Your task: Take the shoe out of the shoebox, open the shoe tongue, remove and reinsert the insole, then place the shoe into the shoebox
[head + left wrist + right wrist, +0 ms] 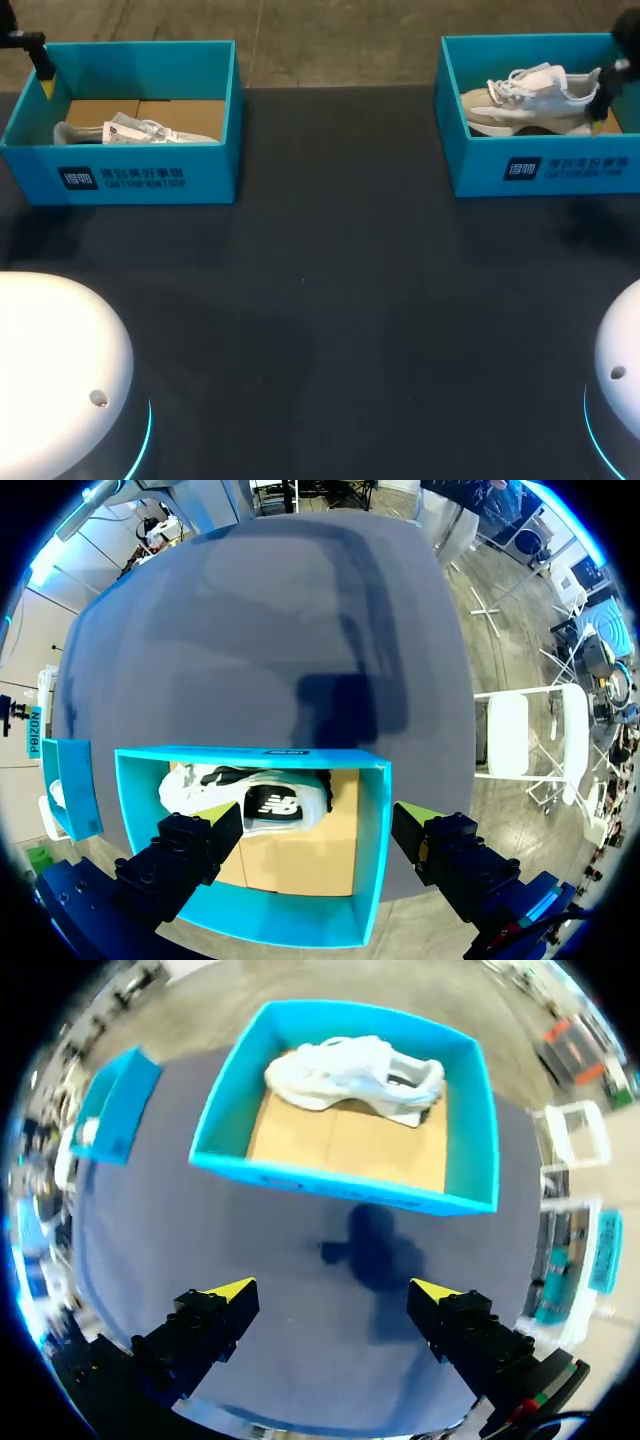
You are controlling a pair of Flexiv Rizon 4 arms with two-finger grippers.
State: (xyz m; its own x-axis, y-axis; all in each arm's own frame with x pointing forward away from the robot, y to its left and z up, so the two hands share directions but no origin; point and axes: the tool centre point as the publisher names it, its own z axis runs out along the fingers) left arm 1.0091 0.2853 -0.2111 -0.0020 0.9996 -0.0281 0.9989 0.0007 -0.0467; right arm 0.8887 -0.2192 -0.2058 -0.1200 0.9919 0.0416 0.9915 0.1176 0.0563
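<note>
Two teal shoeboxes stand at the table's far side. The left shoebox (pixel 150 180) holds a white shoe (pixel 140 131) standing upright. My left gripper (pixel 318 822) hangs open above this box (pixel 370 850), over the shoe (pixel 255 798) with its dark inside; in the head view it (pixel 44 75) shows at the box's far left corner. The right shoebox (pixel 545 170) holds a white and beige shoe (pixel 530 100). My right gripper (pixel 333 1292) is open and empty above the table, short of that box (pixel 340 1188) and its shoe (pixel 355 1070); in the head view it (pixel 604 90) overlaps the box's right end.
Dark tabletop (pixel 330 300) stretches between and in front of the boxes. The arms' white bases (pixel 50 370) sit at the near corners. Each wrist view shows the other box off to one side (pixel 70 785) (pixel 115 1105).
</note>
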